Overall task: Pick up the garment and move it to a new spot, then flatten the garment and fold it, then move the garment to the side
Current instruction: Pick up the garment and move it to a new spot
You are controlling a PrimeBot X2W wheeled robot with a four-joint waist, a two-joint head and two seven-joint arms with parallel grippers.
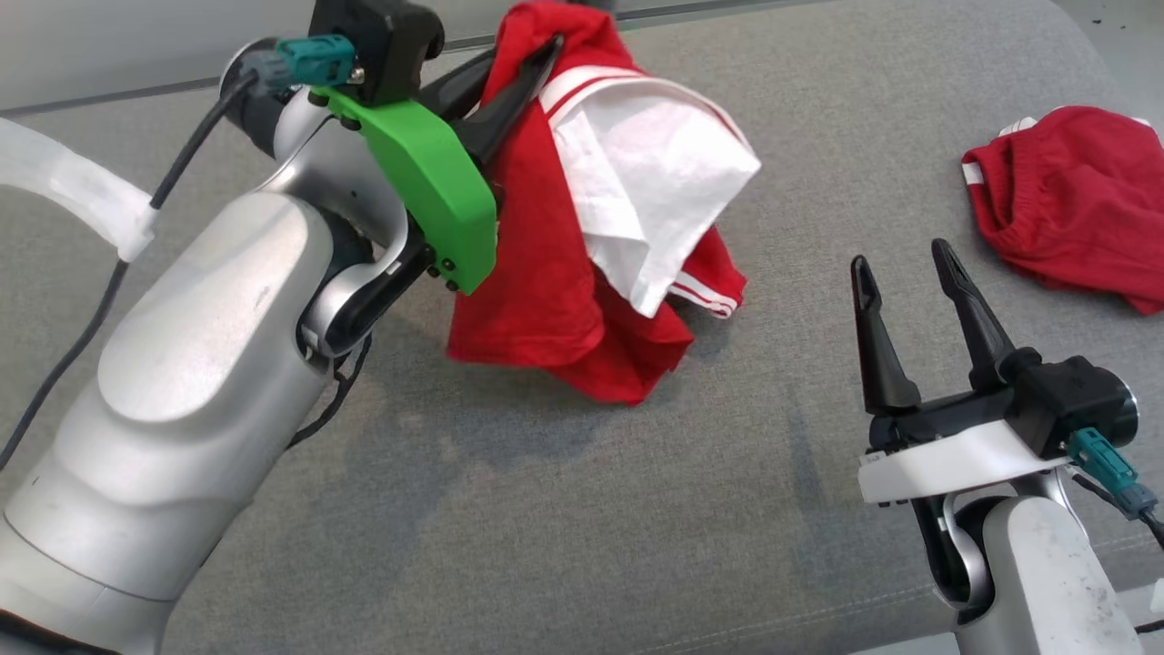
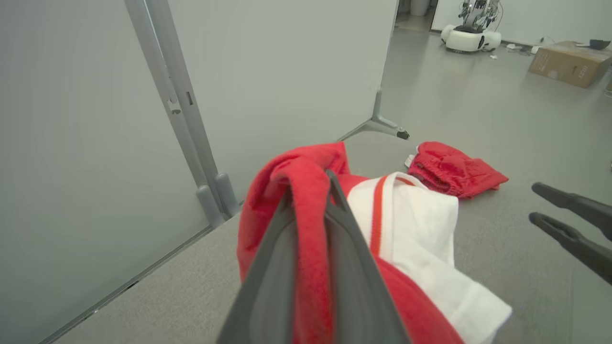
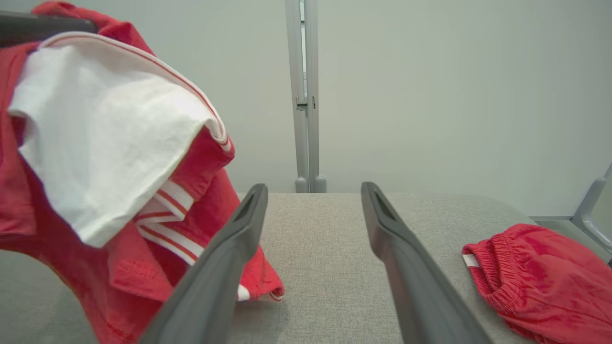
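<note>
left tool [image 1: 527, 50] | raised, clamped on garment [image 1: 536, 264] | right tool [image 1: 898, 255] | raised, spread

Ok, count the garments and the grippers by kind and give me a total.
Garments: 2, the shirt hanging from the left gripper, and the shorts lying on the grey surface.
Grippers: 2, the left gripper shut on the shirt, and the right gripper open with nothing in it.
Total: 4

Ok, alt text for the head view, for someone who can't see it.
The left hand, shut, holds up a red-and-white shirt that drapes down to the grey fabric surface. The right hand sits open and empty, apart from crumpled red shorts at right.
</note>
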